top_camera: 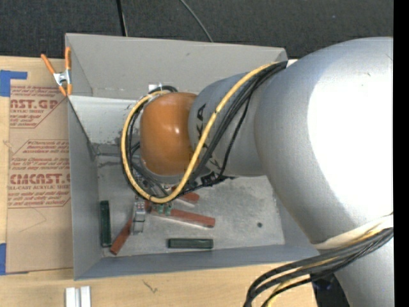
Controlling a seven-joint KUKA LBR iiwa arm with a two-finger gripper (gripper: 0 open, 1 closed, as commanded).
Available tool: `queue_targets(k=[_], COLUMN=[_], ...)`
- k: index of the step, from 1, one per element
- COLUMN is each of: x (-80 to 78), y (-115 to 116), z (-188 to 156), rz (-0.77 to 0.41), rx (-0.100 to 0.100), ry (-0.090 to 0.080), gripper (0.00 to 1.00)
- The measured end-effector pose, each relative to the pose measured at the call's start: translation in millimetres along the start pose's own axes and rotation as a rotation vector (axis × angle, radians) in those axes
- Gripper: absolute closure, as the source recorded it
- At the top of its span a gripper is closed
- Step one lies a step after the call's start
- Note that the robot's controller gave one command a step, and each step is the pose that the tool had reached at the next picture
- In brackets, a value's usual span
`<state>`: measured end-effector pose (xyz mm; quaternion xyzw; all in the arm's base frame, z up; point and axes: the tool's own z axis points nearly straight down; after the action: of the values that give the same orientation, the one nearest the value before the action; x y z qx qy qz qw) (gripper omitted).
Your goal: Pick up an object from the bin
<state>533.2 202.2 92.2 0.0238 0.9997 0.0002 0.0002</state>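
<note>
- We see the big silver arm (319, 139) reaching down into the grey metal bin (83, 171). Its round orange cover (165, 133) hangs low over the bin's floor.
- The pincer (139, 215) pokes out under that cover, close to the floor, left of the middle of the bin.
- We cannot tell if the pincer is apart or together. The cover and the yellow and black cables (192, 165) sit over most of it.
- Just beside its low end lies a short red-brown flat stick (120, 240), slanting toward the bottom-left corner. We cannot tell if the two touch.
- A longer red-brown flat stick (192, 219) lies near it on the right. A third red-brown stick (189, 197) peeks out from under the arm.
- A dark green flat bar (104, 223) lies by the left wall. A second dark green flat bar (190, 243) lies by the bottom wall. Both are apart from the pincer.
- We think the job is only begun. The arm is down in the bin, but every thing we see lies flat on the floor.
- What is left, we think, is to grab one thing, likely a red-brown stick, and lift it out.
- The arm covers the back and right of the bin, so more things may lie under it.
- The small bits right under the cover are hard to make out.
</note>
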Motion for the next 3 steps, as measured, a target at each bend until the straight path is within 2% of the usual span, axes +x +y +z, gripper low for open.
queue_targets(k=[1, 2, 3], x=[-7.5, 5.9, 5.9], y=[-7.8, -73.0, -73.0], z=[10.4, 21.8, 21.8], rz=[-0.088, -0.419, -0.419], rx=[-0.001, -0.001, -0.001], ry=[0.001, 0.000, 0.000], gripper=[0.00, 1.00, 1.00])
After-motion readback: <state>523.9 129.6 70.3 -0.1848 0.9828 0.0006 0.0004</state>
